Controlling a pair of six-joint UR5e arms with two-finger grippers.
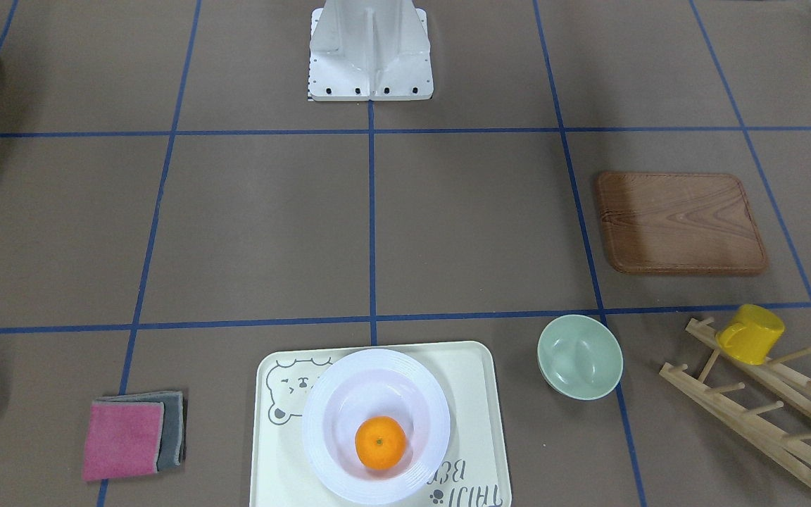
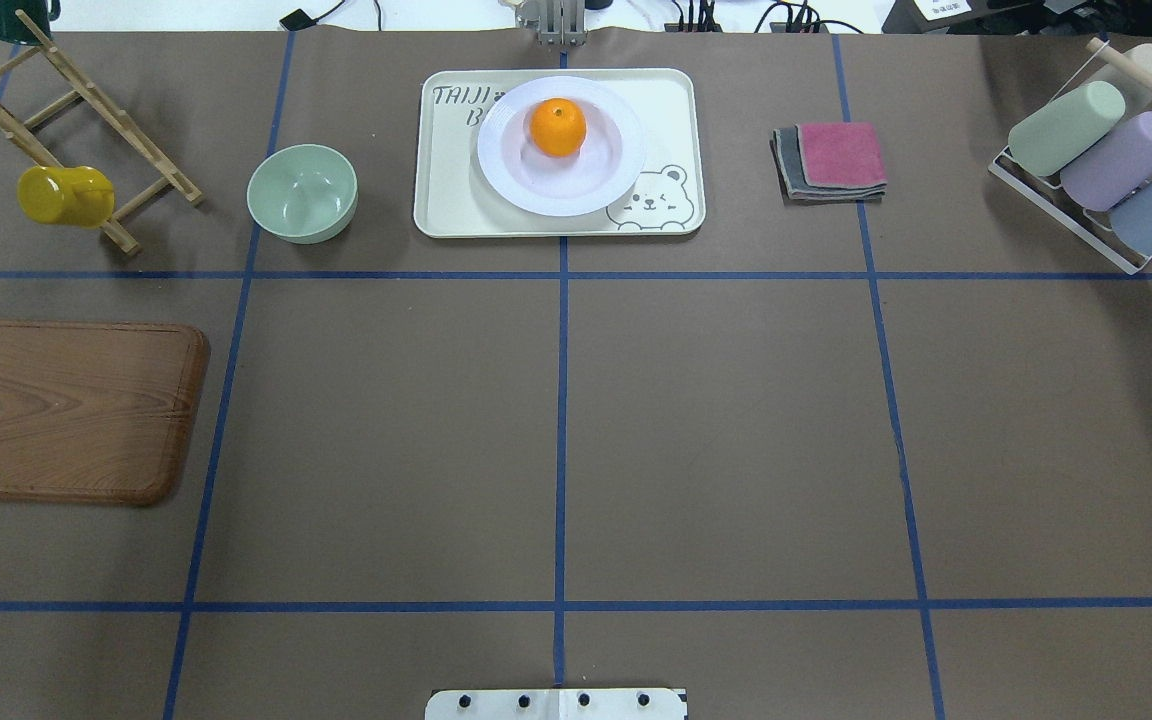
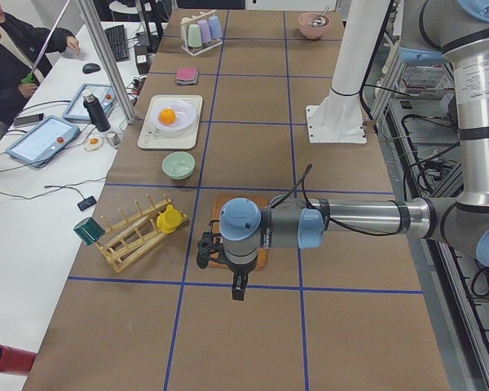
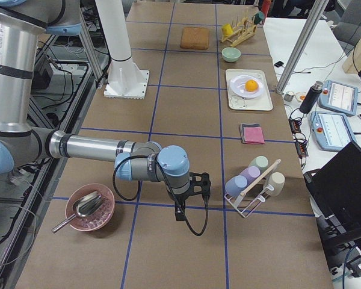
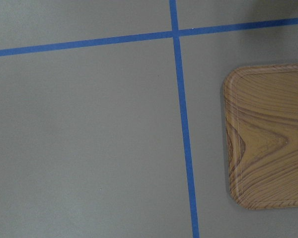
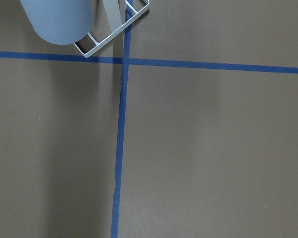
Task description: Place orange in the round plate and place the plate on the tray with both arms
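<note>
Two arms are seen, in the side views only. The left gripper (image 3: 239,287) is hung over the table just beside the one wooden board (image 2: 66,410). The right gripper (image 4: 179,214) is hung between the one pink bowl (image 4: 90,208) and the one wire rack (image 6: 111,17). Finger state cannot be told for either. Far row, counted from the robot's left: one wooden peg rack (image 2: 86,110) with two mugs, one yellow mug (image 2: 64,195) and one dark green mug (image 3: 88,230); one pale green bowl (image 2: 302,192); one tray (image 2: 446,190) on the centre line; two folded cloths, the pink cloth (image 2: 841,153) stacked on the grey cloth (image 2: 786,165); the wire rack with four cups (image 2: 1066,127) laid on their sides: green, lilac, blue, cream. One round plate (image 2: 536,185) is set on the tray, part of the lettering and bear drawing covered. One orange (image 2: 558,127) is seated in the plate, off centre toward the far side.
</note>
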